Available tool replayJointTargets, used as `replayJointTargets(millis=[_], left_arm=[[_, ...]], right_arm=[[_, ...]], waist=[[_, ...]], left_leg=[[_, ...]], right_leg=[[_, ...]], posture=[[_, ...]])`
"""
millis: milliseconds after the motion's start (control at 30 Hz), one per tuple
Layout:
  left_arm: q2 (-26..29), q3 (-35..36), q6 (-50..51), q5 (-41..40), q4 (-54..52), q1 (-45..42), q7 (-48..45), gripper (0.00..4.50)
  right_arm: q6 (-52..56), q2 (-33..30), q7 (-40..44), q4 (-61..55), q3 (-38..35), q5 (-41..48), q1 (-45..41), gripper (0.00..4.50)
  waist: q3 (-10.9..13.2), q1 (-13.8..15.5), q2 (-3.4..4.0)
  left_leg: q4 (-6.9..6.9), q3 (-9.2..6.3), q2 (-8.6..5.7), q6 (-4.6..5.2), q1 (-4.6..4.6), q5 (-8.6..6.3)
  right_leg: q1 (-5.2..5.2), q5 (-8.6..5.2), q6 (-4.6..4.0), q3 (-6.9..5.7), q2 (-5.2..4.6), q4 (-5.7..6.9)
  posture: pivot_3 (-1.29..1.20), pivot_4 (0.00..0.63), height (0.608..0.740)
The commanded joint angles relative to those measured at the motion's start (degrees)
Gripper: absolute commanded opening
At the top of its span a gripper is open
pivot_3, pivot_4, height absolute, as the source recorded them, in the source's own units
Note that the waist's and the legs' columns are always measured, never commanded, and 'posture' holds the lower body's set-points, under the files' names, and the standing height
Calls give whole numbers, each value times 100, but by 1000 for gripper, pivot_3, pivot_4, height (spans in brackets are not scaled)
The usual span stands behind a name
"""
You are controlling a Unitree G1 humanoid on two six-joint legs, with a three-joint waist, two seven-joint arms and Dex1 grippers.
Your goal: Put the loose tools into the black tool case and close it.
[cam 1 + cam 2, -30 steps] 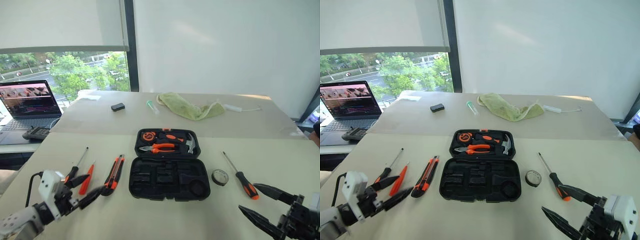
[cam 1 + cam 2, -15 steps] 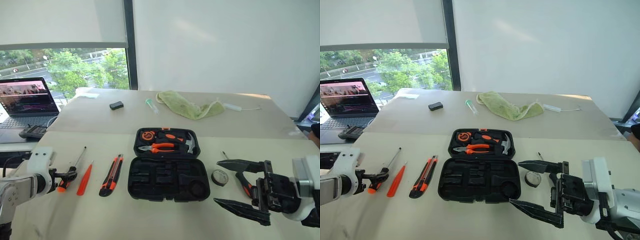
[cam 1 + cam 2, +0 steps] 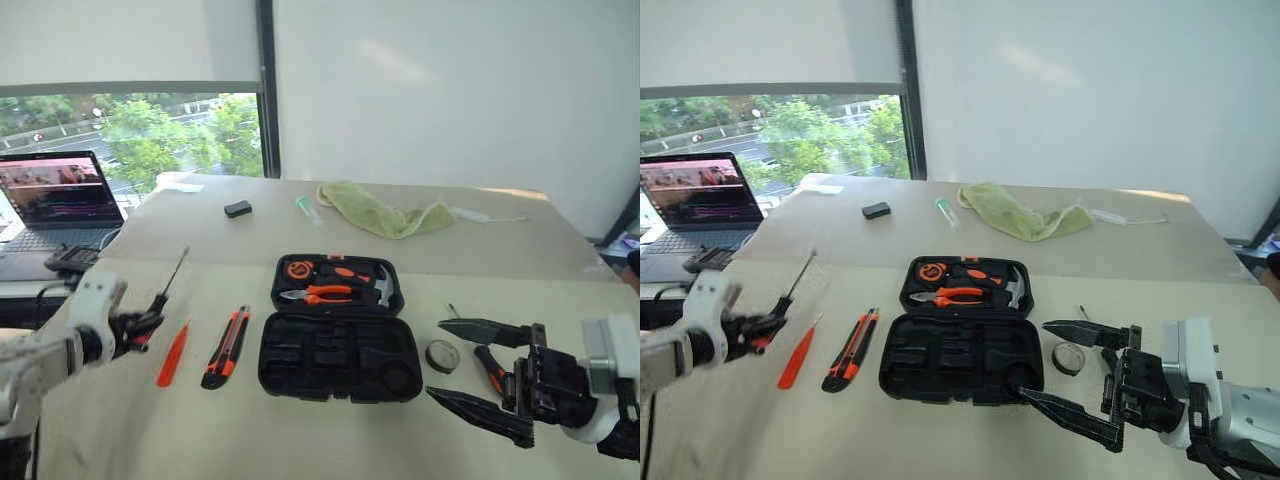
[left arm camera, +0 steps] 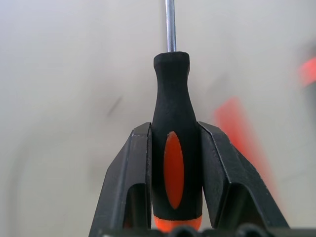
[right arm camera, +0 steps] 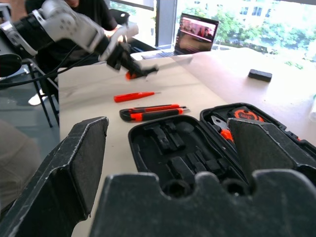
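Presently my left fingers (image 4: 143, 182) clamp the screwdriver (image 4: 174, 143); black tool case (image 3: 338, 355) lies at twelve o'clock, right fingers (image 3: 478, 400) wide.

Daylit room; plain white wall (image 3: 440, 90); window (image 3: 130, 130) with trees beyond, half-lowered blind (image 3: 120, 40); beige table (image 3: 300, 430).

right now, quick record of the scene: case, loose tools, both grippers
case: black tool case open, near half's slots empty
in far half: pliers, hammer, tape measure
left gripper: shut on screwdriver, lifted off table
right gripper: open, empty
on table: slim orange tool, utility knife, tape roll, second screwdriver
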Motion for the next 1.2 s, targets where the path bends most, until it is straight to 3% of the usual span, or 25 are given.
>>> replayJointTargets(millis=[33, 133, 267, 433, 567, 767, 1200], left_arm=[[532, -841, -562, -269, -216, -927, -1528, 837], [439, -2168, -1075, 204, 60, -2001, -2404, 837], [-220, -4158, -2297, 1515, 857, -3461, -3589, 837], [-869, -5268, -3096, 2617, 2141, -4277, -4101, 837], [-1314, -5650, -3098, 3141, 2844, -4663, -4276, 837], [-1376, -5722, -2599, 3410, 2660, -4453, -4420, 837], [-1798, -5708, -2610, 3868, 3016, -4222, -4196, 837]], right_arm=[[-148, 197, -55, -185, -289, -144, 259, 4500], [-183, 362, -179, -199, -433, -191, 420, 4500], [-287, 667, -10, -279, -927, -423, 1156, 4500], [-332, 763, 333, -263, -1531, -316, 1785, 4500], [-282, 741, 329, -330, -1933, -190, 2010, 4500], [-223, 794, 9, -623, -1995, -59, 2109, 4500], [-256, 780, -340, -848, -2065, 58, 2305, 4500]], waist=[[1, 31, 4], [-6, 56, 36], [-7, 58, 35], [-6, -70, 35], [-3, -117, 30], [-3, -118, 31], [-4, -90, 31]], left_leg=[[0, 1, -2, 39, 0, 25], [0, 11, -27, 48, 8, 26], [9, 18, -73, 86, 10, 26], [48, 29, -84, 125, -8, 10], [60, 28, -83, 141, -16, 1], [61, 25, -79, 145, -22, -2], [104, 18, -80, 165, -32, -14]], right_leg=[[3, 0, 0, -2, 5, -2], [19, 0, 3, -26, 40, -7], [36, 5, 28, -14, 48, -10], [32, 13, 73, 14, 48, -13], [31, 12, 89, 17, 41, -13], [23, 5, 101, 17, 37, -9], [33, 7, 111, 13, 25, -1]], posture=[[0, 150, 740], [0, 150, 740], [0, 150, 740], [0, 150, 740], [0, 150, 740], [0, 150, 740], [0, 150, 740]])
